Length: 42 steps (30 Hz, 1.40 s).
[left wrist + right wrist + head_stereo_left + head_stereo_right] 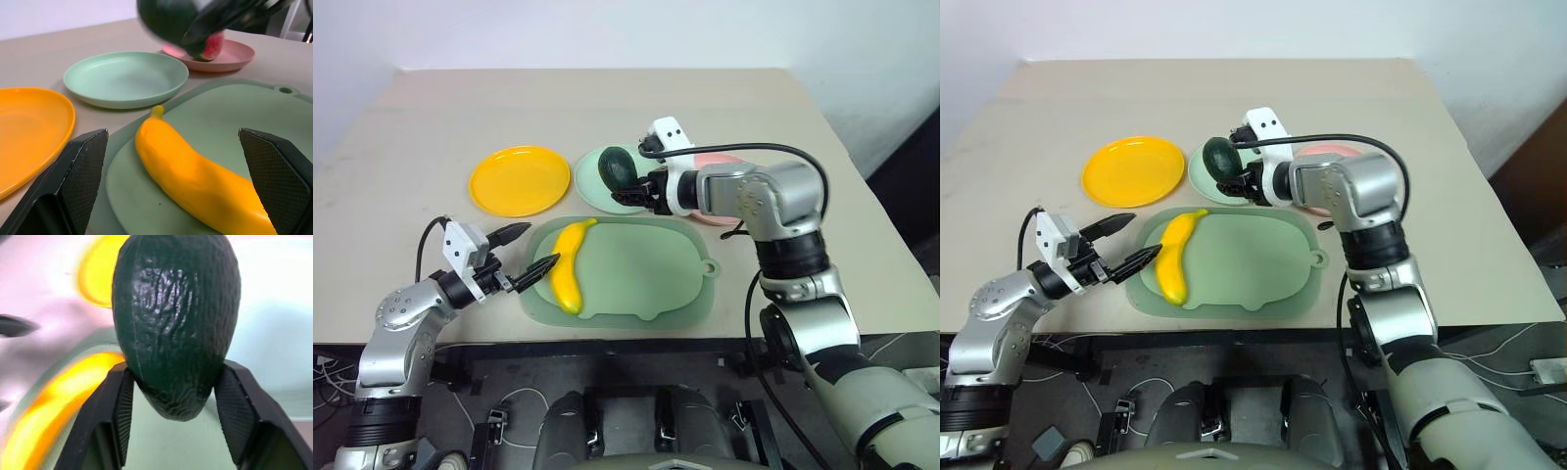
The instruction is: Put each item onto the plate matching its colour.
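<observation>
Your right claw (pixel 636 188) is clamped on the avocado (pixel 619 168), held above the green plate (pixel 592 186) — lower it to the middle, it seems slightly off-centre, then release. Left claw (pixel 530 255) waits wide open and empty beside the banana (pixel 568 277).

Two silver-grey metal arms with black joint bands. White camera block on each wrist, black cable looping off it. Left tool (pixel 530 253) lower left, right tool (pixel 628 189) upper centre: black fingers (pixel 78 181), cross-hatched inner pads.
</observation>
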{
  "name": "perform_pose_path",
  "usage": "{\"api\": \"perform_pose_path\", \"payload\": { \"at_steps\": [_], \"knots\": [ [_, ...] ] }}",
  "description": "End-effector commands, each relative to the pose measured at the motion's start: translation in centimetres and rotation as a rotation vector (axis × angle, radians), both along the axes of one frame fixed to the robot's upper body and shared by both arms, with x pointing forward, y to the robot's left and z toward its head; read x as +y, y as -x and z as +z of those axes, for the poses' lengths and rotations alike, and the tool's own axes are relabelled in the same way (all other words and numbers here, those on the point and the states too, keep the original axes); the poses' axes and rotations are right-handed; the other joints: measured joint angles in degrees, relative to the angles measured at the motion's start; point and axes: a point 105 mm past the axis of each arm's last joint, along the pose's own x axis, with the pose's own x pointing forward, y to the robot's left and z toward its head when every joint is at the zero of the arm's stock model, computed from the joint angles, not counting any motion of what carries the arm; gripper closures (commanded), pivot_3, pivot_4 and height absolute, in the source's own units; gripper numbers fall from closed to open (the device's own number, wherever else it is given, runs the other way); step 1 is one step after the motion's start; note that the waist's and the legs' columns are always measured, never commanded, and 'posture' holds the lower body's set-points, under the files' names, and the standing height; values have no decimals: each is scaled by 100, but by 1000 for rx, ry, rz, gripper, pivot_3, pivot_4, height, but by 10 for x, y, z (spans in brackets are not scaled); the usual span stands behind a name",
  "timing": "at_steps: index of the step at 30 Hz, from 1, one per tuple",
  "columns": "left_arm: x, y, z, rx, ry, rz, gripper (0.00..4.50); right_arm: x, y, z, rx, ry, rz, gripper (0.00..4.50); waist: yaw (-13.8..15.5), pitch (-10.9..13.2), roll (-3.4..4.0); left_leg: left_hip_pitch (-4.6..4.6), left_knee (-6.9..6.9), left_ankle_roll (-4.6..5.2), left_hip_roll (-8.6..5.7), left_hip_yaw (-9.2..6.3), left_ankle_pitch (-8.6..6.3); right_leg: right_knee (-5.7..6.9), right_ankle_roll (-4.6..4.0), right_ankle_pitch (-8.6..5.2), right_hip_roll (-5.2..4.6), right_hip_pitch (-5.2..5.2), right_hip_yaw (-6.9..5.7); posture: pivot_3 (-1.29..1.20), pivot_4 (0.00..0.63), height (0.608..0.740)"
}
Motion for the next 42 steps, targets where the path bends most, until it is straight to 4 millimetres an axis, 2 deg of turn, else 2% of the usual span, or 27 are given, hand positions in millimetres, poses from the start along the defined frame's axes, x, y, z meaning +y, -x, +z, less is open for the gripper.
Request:
{"api": "perform_pose_path", "payload": {
  "at_steps": [1,5,11,18,20,25,29,32,34,37,42],
  "knots": [
    [-1,4,13,-54,5,3,0,10,-23,10,-98,36,-16,2338,-7,1,1,-2,0,0,0,2,0,1,0,0,0,-3,2,0,150,695],
    [0,7,13,-57,5,20,0,8,-40,0,-113,84,-72,2338,-22,1,2,-10,-1,-3,3,6,2,2,0,0,5,-13,3,0,150,695],
    [2,10,12,-61,8,42,0,13,-46,0,-167,124,-65,2338,-10,2,3,-13,2,-4,4,4,2,4,1,0,5,-13,4,0,150,695],
    [4,11,12,-62,9,54,0,8,-46,19,-193,71,-48,95,-7,2,3,-13,3,-4,5,2,2,5,0,0,4,-15,5,0,150,695],
    [5,12,12,-61,9,55,0,7,-45,21,-197,61,-35,42,-6,2,3,-14,3,-4,5,2,2,5,0,0,4,-15,5,0,150,695],
    [4,13,12,-65,2,61,0,-5,-19,42,-414,-87,45,42,24,0,1,-14,1,-4,7,-4,2,-1,1,-1,2,-12,4,0,150,695],
    [9,12,15,-79,18,87,0,-21,15,50,-576,-188,59,42,15,2,3,-14,3,-4,4,-5,2,3,1,0,1,-10,2,0,150,695],
    [5,10,17,-111,26,135,0,-45,51,48,-613,-323,129,42,22,1,2,-12,2,-5,5,-6,3,2,1,0,2,-9,3,0,150,695],
    [7,9,19,-119,55,164,0,-48,66,40,-607,-324,165,42,30,1,1,-8,2,-4,3,-9,2,-2,2,-1,2,-1,1,0,150,695],
    [3,12,19,-124,56,178,0,-49,76,28,-581,-301,180,42,-9,1,1,14,1,-4,5,-8,2,-1,1,0,4,13,4,0,150,695],
    [-9,19,23,-111,103,197,0,-56,91,24,-560,-321,225,42,25,1,1,16,0,-3,5,-10,1,-1,-1,-1,3,15,5,0,150,695]
  ]
}}
